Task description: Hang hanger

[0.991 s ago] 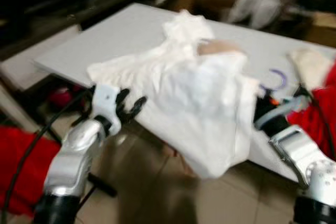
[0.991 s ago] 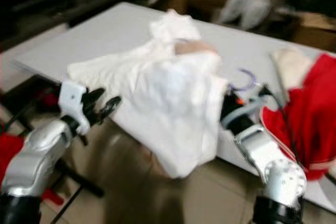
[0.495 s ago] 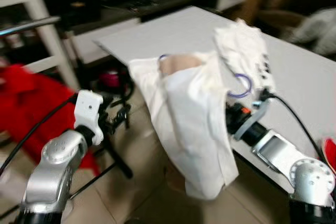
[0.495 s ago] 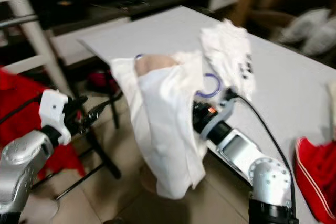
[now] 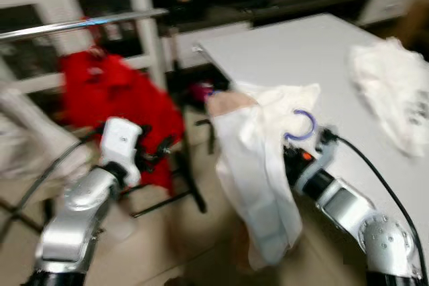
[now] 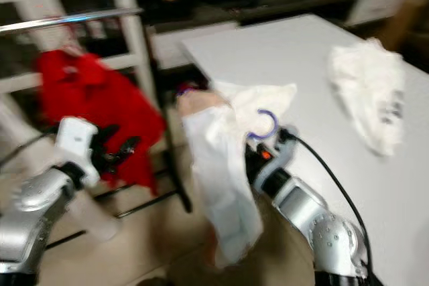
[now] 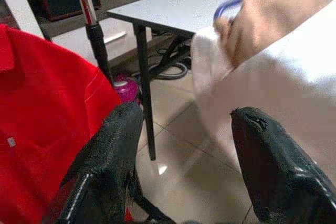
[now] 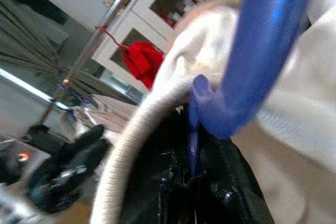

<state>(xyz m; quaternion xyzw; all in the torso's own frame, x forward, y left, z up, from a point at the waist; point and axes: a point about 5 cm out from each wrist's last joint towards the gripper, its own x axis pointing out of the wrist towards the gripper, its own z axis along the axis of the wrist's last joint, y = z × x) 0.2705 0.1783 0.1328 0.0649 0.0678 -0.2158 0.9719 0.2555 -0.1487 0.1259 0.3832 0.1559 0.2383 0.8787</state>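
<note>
A white shirt [image 5: 261, 179] hangs on a blue hanger whose hook [image 5: 303, 125] sticks up above the collar. My right gripper [image 8: 191, 169] is shut on the hanger's neck just under the hook [image 8: 257, 51], holding it beside the table's near-left corner; the cloth hides its fingers in the eye views. My left gripper [image 7: 184, 156] is open and holds nothing, low and to the left of the shirt, in front of the red garment [image 5: 114, 98]. That garment hangs from a metal rail [image 5: 87, 23] at the upper left.
The white table [image 5: 301, 51] runs off to the right with another crumpled white garment [image 5: 392, 92] on it. The rack's pole [image 7: 86, 3] and black feet [image 5: 181, 195] stand between rail and table. Tiled floor lies below the shirt.
The camera has swung left, bringing the rail and red garment into view. The shirt has come off the table and now hangs from my right gripper. My left gripper stays open.
</note>
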